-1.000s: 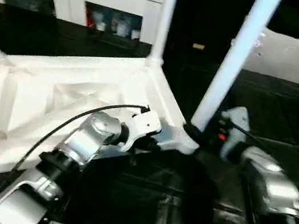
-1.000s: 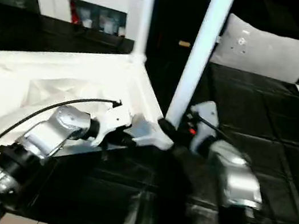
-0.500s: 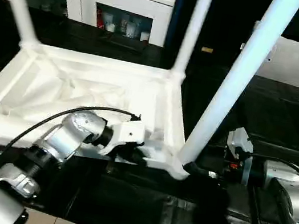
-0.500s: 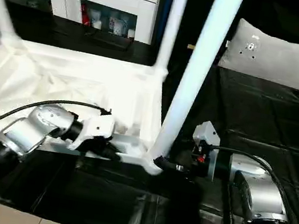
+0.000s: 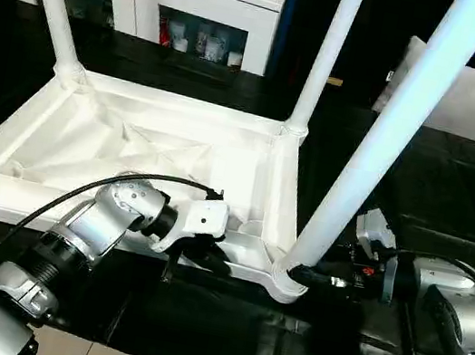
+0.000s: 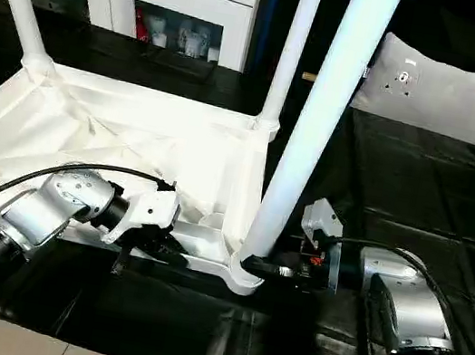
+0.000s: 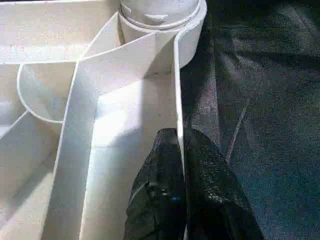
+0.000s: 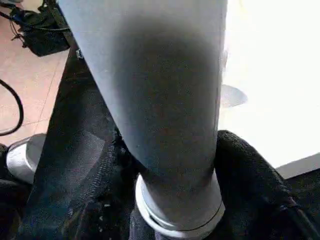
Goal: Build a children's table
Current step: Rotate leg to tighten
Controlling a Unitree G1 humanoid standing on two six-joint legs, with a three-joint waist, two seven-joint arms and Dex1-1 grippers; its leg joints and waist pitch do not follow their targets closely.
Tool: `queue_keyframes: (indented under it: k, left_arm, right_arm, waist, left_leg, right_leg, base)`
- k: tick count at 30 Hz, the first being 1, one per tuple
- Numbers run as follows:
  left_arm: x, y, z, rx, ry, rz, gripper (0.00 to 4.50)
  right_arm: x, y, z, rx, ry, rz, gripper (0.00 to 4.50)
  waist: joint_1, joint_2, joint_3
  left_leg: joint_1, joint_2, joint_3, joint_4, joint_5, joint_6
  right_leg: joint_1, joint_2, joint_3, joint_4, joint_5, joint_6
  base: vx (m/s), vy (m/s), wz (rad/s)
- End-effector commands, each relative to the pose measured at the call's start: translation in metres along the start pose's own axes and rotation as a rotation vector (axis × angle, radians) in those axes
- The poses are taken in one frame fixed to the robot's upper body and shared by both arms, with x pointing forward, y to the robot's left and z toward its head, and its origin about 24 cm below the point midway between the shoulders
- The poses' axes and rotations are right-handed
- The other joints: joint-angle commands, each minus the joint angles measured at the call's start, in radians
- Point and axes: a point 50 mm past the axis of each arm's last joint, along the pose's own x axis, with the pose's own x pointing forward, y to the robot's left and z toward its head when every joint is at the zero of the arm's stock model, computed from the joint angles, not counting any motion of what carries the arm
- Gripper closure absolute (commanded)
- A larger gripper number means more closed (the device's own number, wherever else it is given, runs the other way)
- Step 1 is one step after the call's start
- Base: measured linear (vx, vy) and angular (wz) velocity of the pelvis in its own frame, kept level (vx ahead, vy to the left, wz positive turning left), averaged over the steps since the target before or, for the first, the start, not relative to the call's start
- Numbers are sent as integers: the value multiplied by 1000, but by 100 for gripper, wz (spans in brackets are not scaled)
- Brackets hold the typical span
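**Tabletop pinned, near leg braced at its socket**

The tabletop (image 5: 144, 161) lies ribbed side up on the black mat (image 5: 218, 340), sockets facing the ceiling so legs drop straight in. Two far legs (image 5: 52, 2) already stand in the far corners. The near-right leg (image 5: 379, 157) rises from its corner socket (image 5: 285, 281). The right gripper (image 5: 305, 274) reaches in level at the base, fingers (image 8: 250, 185) closing either side of the tube, apparently to steady or twist it. The left gripper (image 7: 181, 165) pinches the near rim between pressed fingers, likely anchoring the top against that push.
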Motion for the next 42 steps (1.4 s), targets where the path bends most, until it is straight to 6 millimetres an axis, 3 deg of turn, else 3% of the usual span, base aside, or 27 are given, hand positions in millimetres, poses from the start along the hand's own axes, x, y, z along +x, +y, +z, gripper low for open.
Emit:
queue_keyframes:
  k: [1,5,7,10,13,17,18,21,27,28,29,36,39,42]
  left_arm:
    - [5,-3,4,9,-12,-24,450]
    - [9,1,11,-47,-65,38,450]
    - [14,6,14,-102,-68,111,450]
    - [25,14,22,-197,-95,221,450]
    - [32,18,27,-239,-96,289,450]
    - [45,30,39,-299,-119,435,450]
    - [45,30,39,-299,-119,435,450]
    - [49,29,43,-283,-109,431,450]
    - [44,25,34,-232,-63,406,450]
    - [43,25,33,-225,-61,402,450]
    - [40,25,30,-202,-57,386,450]
    - [27,21,14,-161,-39,293,450]
    - [21,17,10,-119,-33,220,450]
    - [16,14,8,-75,-29,168,450]
  right_arm:
    - [4,5,3,22,-39,37,251]
    - [15,2,4,49,-65,-72,254]
    - [25,-9,7,60,-75,-238,255]
    - [37,-30,12,125,-90,-520,257]
    - [43,-38,14,163,-78,-660,258]
    - [57,-46,22,248,-139,-823,258]
    - [57,-46,22,248,-139,-823,258]
    - [63,-44,26,235,-170,-811,191]
    - [55,-39,27,191,-190,-758,141]
    - [51,-38,27,172,-188,-740,141]
    - [42,-39,26,146,-177,-726,123]
    - [8,-35,20,55,-87,-601,79]
    - [0,-31,20,6,-50,-511,50]
    - [-4,-28,21,-31,-30,-440,50]
  waist:
    - [-2,-7,-64]
    - [-4,-7,-63]
    - [-10,-4,-58]
    - [-34,-3,-58]
    - [-57,-4,-60]
    - [-63,-7,-63]
    - [-63,-6,-63]
    - [-58,-1,-66]
    - [-54,0,-65]
    - [-51,9,-65]
    - [-52,4,-64]
    - [-40,1,-62]
    - [-29,-2,-63]
    - [-25,-2,-62]
  left_leg:
    - [1,42,-8,-62,-126,57]
    - [0,41,-8,-64,-131,47]
    - [3,39,-9,-68,-161,30]
    - [0,35,-17,-74,-184,-8]
    - [-2,32,-17,-72,-172,-13]
    - [-4,27,-10,-66,-129,9]
    - [-3,27,-9,-66,-123,12]
    - [-3,33,-11,-67,-98,25]
    - [-2,34,-9,-68,-114,32]
    - [-1,34,-11,-68,-117,29]
    - [0,34,-10,-68,-129,29]
    - [2,36,-9,-67,-144,34]
    - [2,36,-8,-66,-142,45]
    - [1,37,-9,-65,-147,49]
  right_leg:
    - [57,-87,50,-73,-251,-161]
    - [57,-89,51,-76,-276,-150]
    - [52,-89,48,-86,-348,-134]
    - [55,-92,44,-91,-431,-106]
    - [56,-88,46,-91,-402,-106]
    - [57,-85,51,-88,-322,-125]
    - [56,-84,50,-87,-316,-125]
    - [59,-83,51,-76,-210,-147]
    - [62,-86,53,-77,-202,-154]
    - [62,-87,53,-76,-203,-155]
    - [62,-85,52,-80,-210,-153]
    - [61,-86,53,-82,-245,-145]
    - [60,-87,53,-81,-250,-137]
    - [59,-88,52,-83,-269,-137]
  base:
    - [0,0,0]
    - [0,0,0]
    - [0,0,0]
    - [0,0,0]
    - [0,0,0]
    - [0,0,0]
    - [0,0,0]
    - [0,0,0]
    - [0,0,0]
    - [0,0,0]
    - [0,0,0]
    - [0,0,0]
    - [0,0,0]
    - [0,0,0]
